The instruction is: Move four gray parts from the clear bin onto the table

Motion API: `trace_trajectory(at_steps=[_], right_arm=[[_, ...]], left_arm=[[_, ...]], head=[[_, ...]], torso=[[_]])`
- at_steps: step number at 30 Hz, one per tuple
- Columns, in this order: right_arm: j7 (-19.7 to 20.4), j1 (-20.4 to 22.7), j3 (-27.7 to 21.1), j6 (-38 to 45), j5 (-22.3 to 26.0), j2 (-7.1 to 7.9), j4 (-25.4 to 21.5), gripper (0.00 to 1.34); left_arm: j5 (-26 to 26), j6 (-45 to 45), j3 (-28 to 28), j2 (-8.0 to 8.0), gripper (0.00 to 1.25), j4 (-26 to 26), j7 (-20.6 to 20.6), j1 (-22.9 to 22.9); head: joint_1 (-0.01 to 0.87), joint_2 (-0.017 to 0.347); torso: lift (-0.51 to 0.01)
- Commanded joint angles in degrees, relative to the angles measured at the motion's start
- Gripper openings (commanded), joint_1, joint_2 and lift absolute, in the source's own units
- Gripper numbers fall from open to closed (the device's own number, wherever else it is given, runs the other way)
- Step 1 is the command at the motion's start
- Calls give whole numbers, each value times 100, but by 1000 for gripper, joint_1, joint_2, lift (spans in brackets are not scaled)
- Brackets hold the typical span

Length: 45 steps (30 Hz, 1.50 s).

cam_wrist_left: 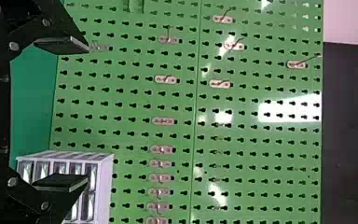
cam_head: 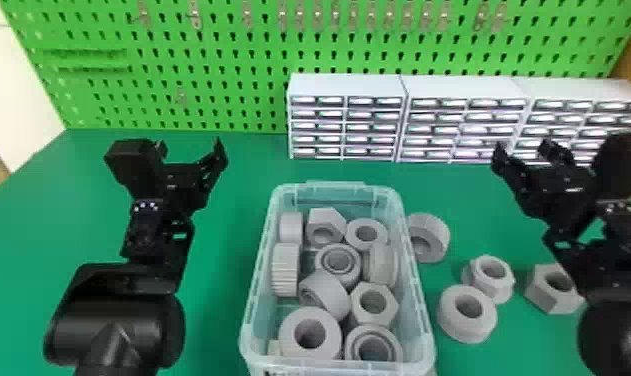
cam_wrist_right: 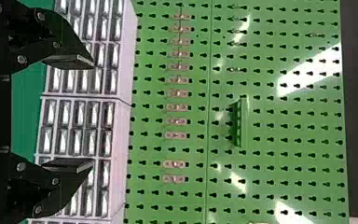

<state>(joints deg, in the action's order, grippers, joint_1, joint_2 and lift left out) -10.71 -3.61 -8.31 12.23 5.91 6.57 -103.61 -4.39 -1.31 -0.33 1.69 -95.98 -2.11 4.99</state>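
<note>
On the green table [cam_head: 229, 325], between the two arms: clear bin [cam_head: 334, 184], with no lid and lots of gray parts [cam_head: 325, 295] piled inside. At the near end of the bin, a fat ring [cam_head: 310, 317] next to another round part [cam_head: 351, 345]. Near the bin's left wall, a ridged wheel [cam_head: 285, 270]; at the far end, a six-sided nut [cam_head: 325, 220] beside a smaller ring [cam_head: 351, 235]. Out on the table, to the right of the bin, four more gray parts: a round one [cam_head: 436, 230] just beside the far part of the bin, a smaller ring close to a thick ring [cam_head: 454, 325], and a nut [cam_head: 539, 290] farther right.

Up left, left gripper [cam_head: 191, 152], with jaws wide and empty. Up right, right gripper [cam_head: 523, 150], also wide and empty.

In the left wrist view, past the left gripper [cam_wrist_left: 81, 113], metal hooks [cam_wrist_left: 165, 80] on the green board [cam_wrist_left: 261, 154] and a pale wall [cam_wrist_left: 349, 21]. In the right wrist view, past the right gripper [cam_wrist_right: 88, 113], a little green shelf [cam_wrist_right: 240, 122] on the board.

At the far right of the table, white drawers [cam_head: 344, 85], partly behind the right gripper. Over part of the farthest-right nut, right arm [cam_head: 614, 265].
</note>
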Motion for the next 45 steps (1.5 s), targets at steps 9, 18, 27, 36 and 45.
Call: trace_trajectory(at_steps=[9,18,27,36,45], right_arm=[[-1,80,-83,-19,50,2,-28,822],[-1,80,-136,-54,50,11,-19,822],[-1,115,-145,-62,50,-7,-28,822],[-1,115,-154,-98,59,-16,-28,822],[-1,54,-136,-115,59,-16,-45,822]], left_arm=[[-9,8,-20,7,962,0,0,-7],[-18,-10,-99,-2,962,0,0,37],[-44,-45,-99,7,960,0,0,11],[-80,-45,-82,-2,962,0,0,-7],[-115,-45,-73,-2,962,0,0,-16]], head=[[693,72],[693,72],[693,72],[693,72],[693,72]], torso=[[-52],[-52],[-52],[-52],[-52]])
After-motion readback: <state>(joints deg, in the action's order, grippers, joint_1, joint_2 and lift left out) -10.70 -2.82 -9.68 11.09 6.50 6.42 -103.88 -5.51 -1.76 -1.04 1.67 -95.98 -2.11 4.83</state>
